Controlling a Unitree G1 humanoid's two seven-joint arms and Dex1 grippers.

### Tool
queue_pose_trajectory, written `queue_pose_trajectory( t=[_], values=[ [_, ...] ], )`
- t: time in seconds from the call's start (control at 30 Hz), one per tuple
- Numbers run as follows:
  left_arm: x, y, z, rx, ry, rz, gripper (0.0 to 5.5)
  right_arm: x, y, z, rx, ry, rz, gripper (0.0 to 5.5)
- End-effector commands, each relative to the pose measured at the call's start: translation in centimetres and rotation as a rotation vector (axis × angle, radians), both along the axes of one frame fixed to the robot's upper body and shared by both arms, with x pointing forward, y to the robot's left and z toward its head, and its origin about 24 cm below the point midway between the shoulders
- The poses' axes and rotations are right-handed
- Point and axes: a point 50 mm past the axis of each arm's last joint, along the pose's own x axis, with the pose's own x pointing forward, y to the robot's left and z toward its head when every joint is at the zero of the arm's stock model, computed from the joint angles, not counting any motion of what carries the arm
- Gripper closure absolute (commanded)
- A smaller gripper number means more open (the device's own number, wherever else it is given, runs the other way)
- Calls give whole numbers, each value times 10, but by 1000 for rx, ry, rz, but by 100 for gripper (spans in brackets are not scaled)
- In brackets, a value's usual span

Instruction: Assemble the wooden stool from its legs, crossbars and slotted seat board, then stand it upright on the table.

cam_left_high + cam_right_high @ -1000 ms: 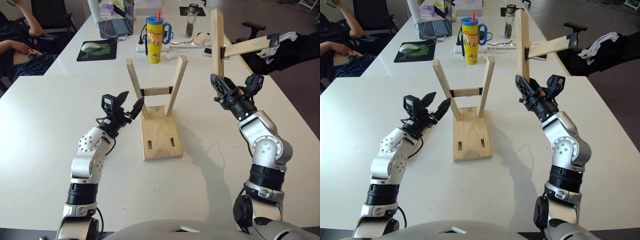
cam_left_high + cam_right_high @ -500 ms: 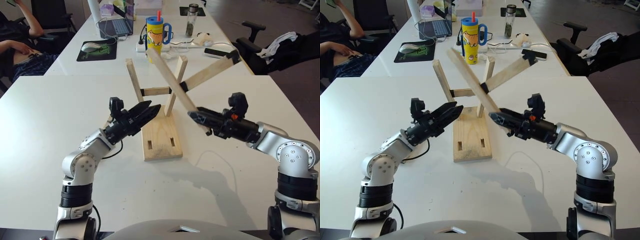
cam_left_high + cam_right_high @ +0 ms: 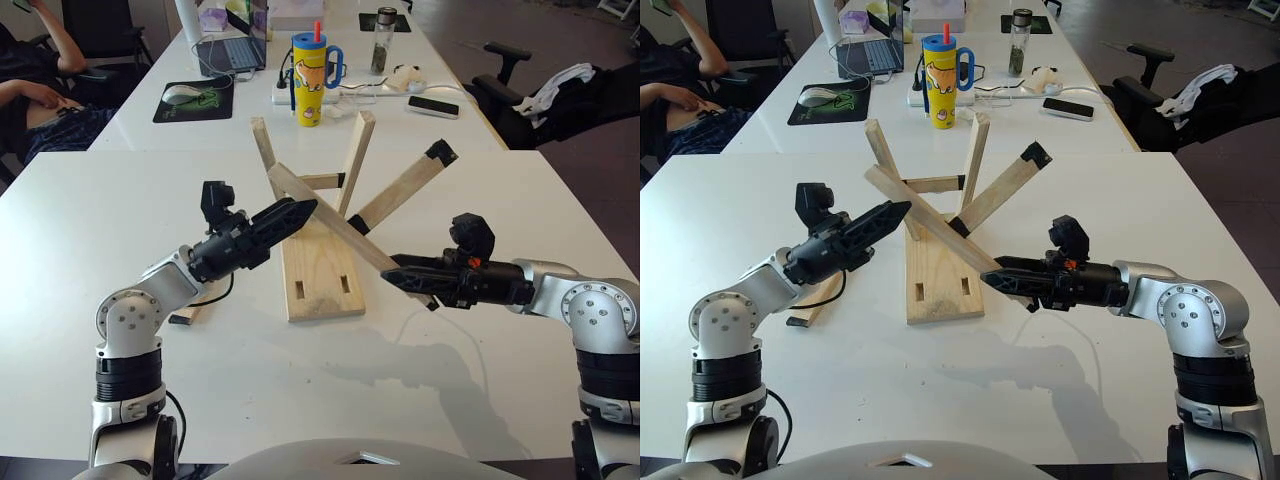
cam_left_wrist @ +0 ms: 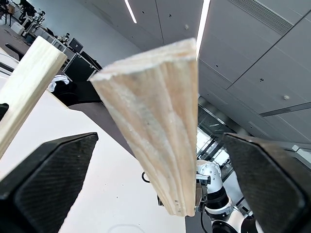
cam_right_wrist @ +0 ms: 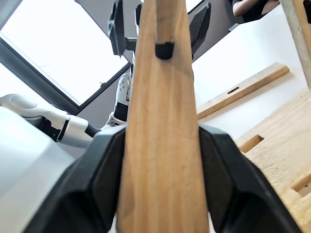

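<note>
The slotted seat board (image 3: pixel 322 270) lies flat on the white table (image 3: pixel 80 230). Two legs (image 3: pixel 354 165) joined by a crossbar (image 3: pixel 315 182) stand up from its far end. My right gripper (image 3: pixel 397 272) is shut on the near end of a second leg (image 3: pixel 325 218), which slants up and left over the board. A crossbar (image 3: pixel 405 188) joined to it points up to the right. In the right wrist view the fingers (image 5: pixel 99 179) press both sides of that wood (image 5: pixel 163 97). My left gripper (image 3: pixel 300 211) is open, its fingers (image 4: pixel 46 187) either side of the slanted leg's far end (image 4: pixel 155 126).
A loose slotted wooden bar (image 3: pixel 816 304) lies on the table under my left forearm. Behind the stool stand a yellow cup (image 3: pixel 308 82), a mouse pad (image 3: pixel 193 100), a laptop (image 3: pixel 230 45), a bottle (image 3: pixel 385 40) and a phone (image 3: pixel 433 105). An office chair (image 3: pixel 510 95) stands at the far right.
My right gripper has swung the leg with its crossbar from upright down and leftward over the seat board. My left gripper has come across to that leg's far end.
</note>
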Motion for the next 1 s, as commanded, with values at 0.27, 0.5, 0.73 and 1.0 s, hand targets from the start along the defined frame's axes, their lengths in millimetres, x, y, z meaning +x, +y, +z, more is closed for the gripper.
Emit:
queue_pose_trajectory(
  t=[0.27,0.5,0.73,1.0],
  values=[
    [-1,1,5,15,-2,-45,177,-7,1,-4,-4,49,52,344],
    [-6,2,4,22,10,-82,280,-4,-1,-2,17,56,45,344],
    [-7,2,4,29,9,-97,339,-1,-1,-2,12,37,31,344],
    [-4,11,-1,51,20,-66,347,3,-4,-10,0,58,-16,259]
  ],
)
